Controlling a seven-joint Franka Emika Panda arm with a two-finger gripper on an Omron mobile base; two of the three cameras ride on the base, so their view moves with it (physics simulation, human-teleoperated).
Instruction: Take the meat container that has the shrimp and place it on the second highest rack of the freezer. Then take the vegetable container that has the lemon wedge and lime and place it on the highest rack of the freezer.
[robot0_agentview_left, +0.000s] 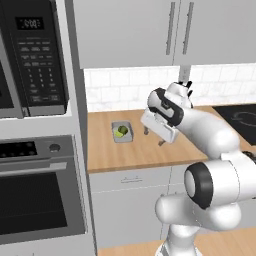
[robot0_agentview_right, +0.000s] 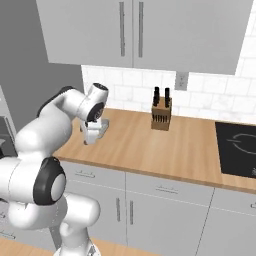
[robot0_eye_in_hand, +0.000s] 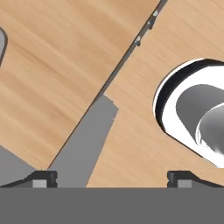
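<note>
1 veg container (robot0_agentview_left: 122, 132), 1 lime (robot0_agentview_left: 121, 132), 1 knife block (robot0_agentview_right: 161, 116), a few knives.

A: Which task items can be located?

B: The vegetable container (robot0_agentview_left: 122, 132), a shallow rectangular grey tray. It rests flat on the wooden counter, near the tall oven column at the counter's left end.

A: Contents?

B: A round green lime (robot0_agentview_left: 120, 133) with a yellow-green lemon wedge (robot0_agentview_left: 123, 129) just beside it, toward the counter front. Both sit inside the tray. Whether they touch cannot be told at this size.

A: Orientation?

B: Upright, open side up, long axis running from counter front toward the tiled wall.
</note>
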